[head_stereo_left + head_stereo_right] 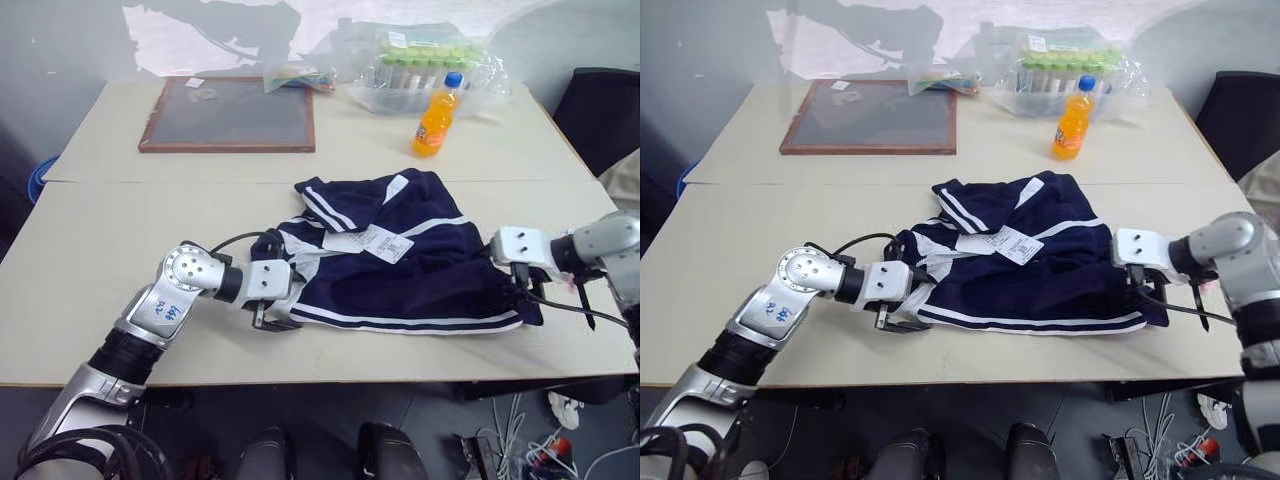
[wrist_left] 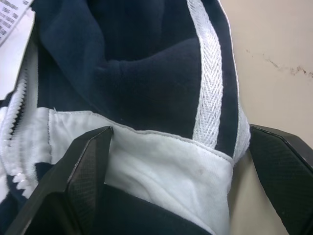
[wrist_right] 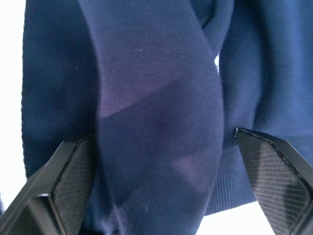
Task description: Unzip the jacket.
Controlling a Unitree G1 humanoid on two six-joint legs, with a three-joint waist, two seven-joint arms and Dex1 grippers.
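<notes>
Evidently the jacket [image 1: 400, 262] has been left crumpled on the near table [image 1: 120, 330], its hem with the white stripes turned toward the robot and a white paper tag [image 1: 375, 241] lying on top, so that both ends of the garment can be reached at once. The left gripper [image 1: 272, 318] is set at the jacket's left end with its fingers [image 2: 83, 171] spread wide; in the left wrist view a fold of white lining and navy cloth with a herringbone stripe is seen lying between them, and the white zipper teeth [image 2: 17, 147] run just beside one finger. Nothing is pinched yet. That placement is judged to be a bid to anchor the cloth close to the zipper.

The right gripper [image 1: 520, 290] is placed at the opposite end, jaws likewise held wide apart, with a thick roll of navy fabric passing between the fingers [image 3: 68, 181] in the right wrist view. The cloth is straddled, not clamped. From this hand the jacket lies directly ahead and under the fingertips; the zipper is on the far side of the garment from it, near the other hand.

An orange soda bottle [image 1: 437, 115] and a framed board [image 1: 230, 115] stand well apart on the far table.
</notes>
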